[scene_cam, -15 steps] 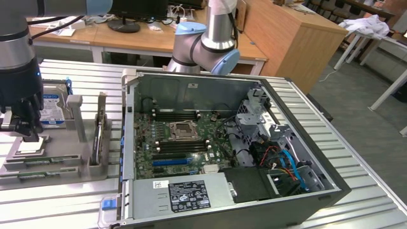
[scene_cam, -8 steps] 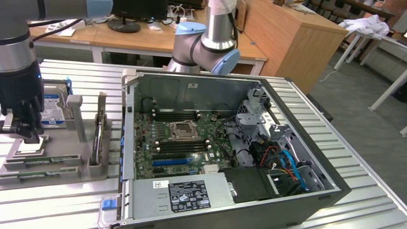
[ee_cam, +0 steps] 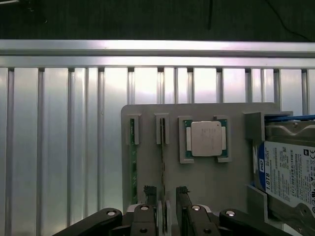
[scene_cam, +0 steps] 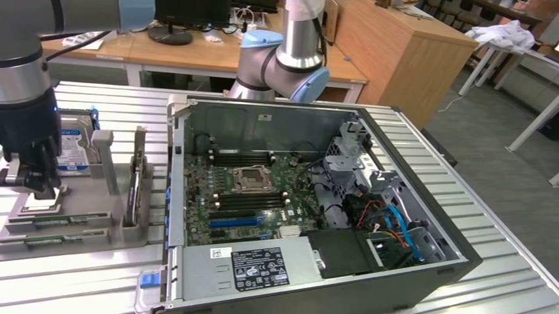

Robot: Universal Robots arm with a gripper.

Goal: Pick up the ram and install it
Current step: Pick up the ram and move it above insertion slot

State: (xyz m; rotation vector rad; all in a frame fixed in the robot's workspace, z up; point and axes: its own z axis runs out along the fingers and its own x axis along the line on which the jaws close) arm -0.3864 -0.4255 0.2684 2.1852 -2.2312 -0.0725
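Two green ram sticks stand on edge in slots of a grey holder (ee_cam: pixel 216 182). One ram stick (ee_cam: pixel 162 147) runs straight in between the fingertips of my gripper (ee_cam: pixel 166 192), which is open and straddles its near end without touching it. The other ram stick (ee_cam: pixel 132 162) stands in the neighbouring slot, outside the fingers. In the exterior view my gripper (scene_cam: pixel 36 186) hangs low over the holder (scene_cam: pixel 83 216) at the exterior view's left, with the silver CPU showing just by its fingertips. The open computer case (scene_cam: pixel 454 255) shows the motherboard's long black slots (scene_cam: pixel 249 203).
A silver CPU (ee_cam: pixel 205 138) sits in a pocket of the holder and a blue-labelled hard drive (ee_cam: pixel 290 169) stands at its end. The holder and case rest on a ribbed metal table (scene_cam: pixel 88 275). Cables (scene_cam: pixel 393 222) and a power supply (scene_cam: pixel 253 265) fill the case's near side.
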